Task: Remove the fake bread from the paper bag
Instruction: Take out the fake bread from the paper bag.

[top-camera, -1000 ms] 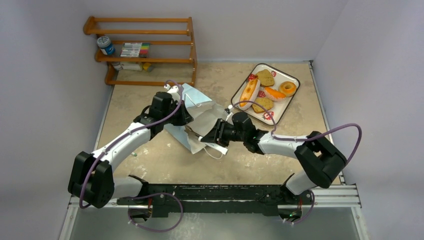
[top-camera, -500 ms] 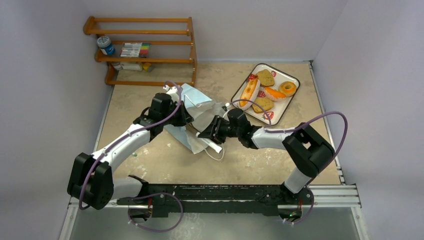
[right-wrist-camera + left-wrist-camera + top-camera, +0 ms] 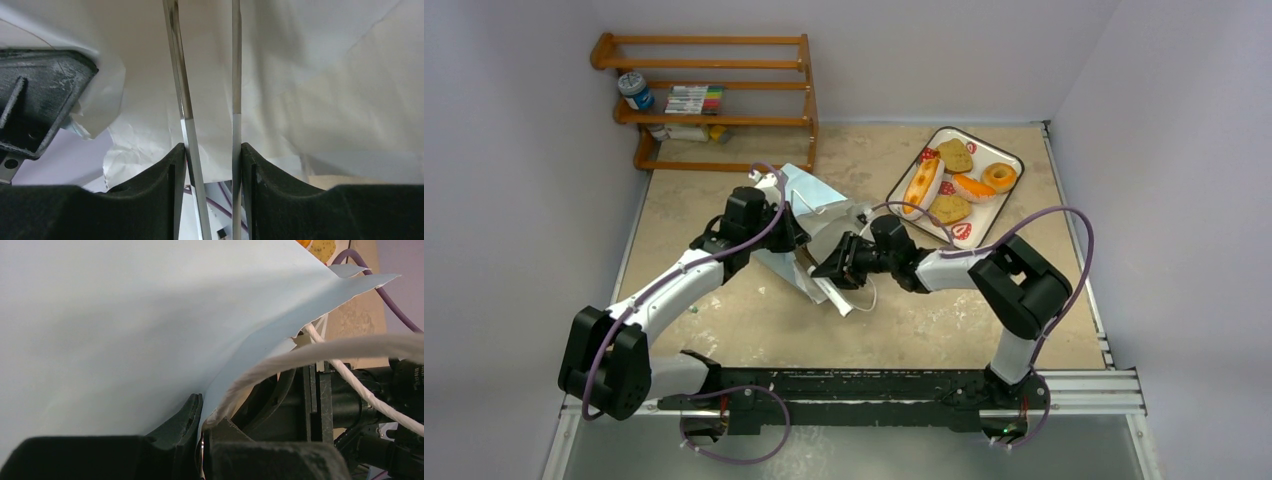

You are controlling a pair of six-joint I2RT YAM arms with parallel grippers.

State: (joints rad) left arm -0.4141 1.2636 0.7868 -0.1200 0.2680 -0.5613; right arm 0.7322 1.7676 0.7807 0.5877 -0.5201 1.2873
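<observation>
Starting at the far left: finding a brown wooden slatted rack [image 3: 709, 100] against the back wall, carrying a blue-lidded jar [image 3: 635, 90] and a pack of coloured markers [image 3: 694, 98].

Moving right across the mottled beige table [image 3: 904, 330]: finding the light blue paper bag [image 3: 807, 192] with its white inside, lying crumpled on its side near the table's middle. Reaching it from the left with the left gripper [image 3: 201, 415], fingers pressed together and pinching the bag's blue paper edge. Seeing a white cord handle [image 3: 320, 347] running just past those fingers.

Meeting the right gripper [image 3: 212, 152] just to the right, sitting inside the bag's mouth and facing the left one. Holding its jaws partly spread, with two thin metal strips [image 3: 236, 60] reaching forward from the fingers and mostly crumpled white paper showing in the gap.

Ending at the back right: finding a white strawberry-print tray [image 3: 989, 148], close beside the bag, carrying the fake bread. Counting there:
- a long pale roll with an orange centre [image 3: 922, 182]
- two golden-brown toast-like slices [image 3: 955, 155], the second slice [image 3: 950, 208] nearer the arms
- an orange wedge-shaped piece [image 3: 972, 187]
- an orange-tan ring doughnut [image 3: 999, 177]
</observation>
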